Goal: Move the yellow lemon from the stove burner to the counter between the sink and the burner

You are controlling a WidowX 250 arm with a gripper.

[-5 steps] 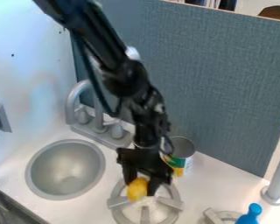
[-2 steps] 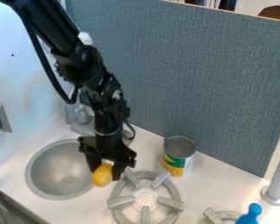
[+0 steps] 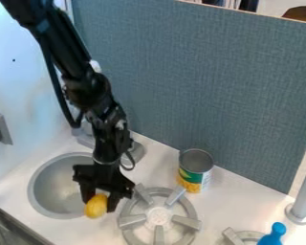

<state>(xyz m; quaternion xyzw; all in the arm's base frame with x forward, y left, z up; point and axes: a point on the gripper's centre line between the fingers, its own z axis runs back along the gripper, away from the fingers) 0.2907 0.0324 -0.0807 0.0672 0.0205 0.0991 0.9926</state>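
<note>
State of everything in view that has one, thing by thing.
Gripper: closed on the yellow object.
Yellow object: held off-vertical between the fingers.
Can: upright, top open.
Sink basin: uncovered, partly hidden by the gripper.
Nearer burner: uncovered, prongs exposed.
Blue object: rounded end up, cut off by the frame.

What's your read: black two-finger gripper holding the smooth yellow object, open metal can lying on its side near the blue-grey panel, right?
Not quite: the camera view shows the open metal can standing upright near the blue-grey panel. The black gripper does hold the yellow object.
</note>
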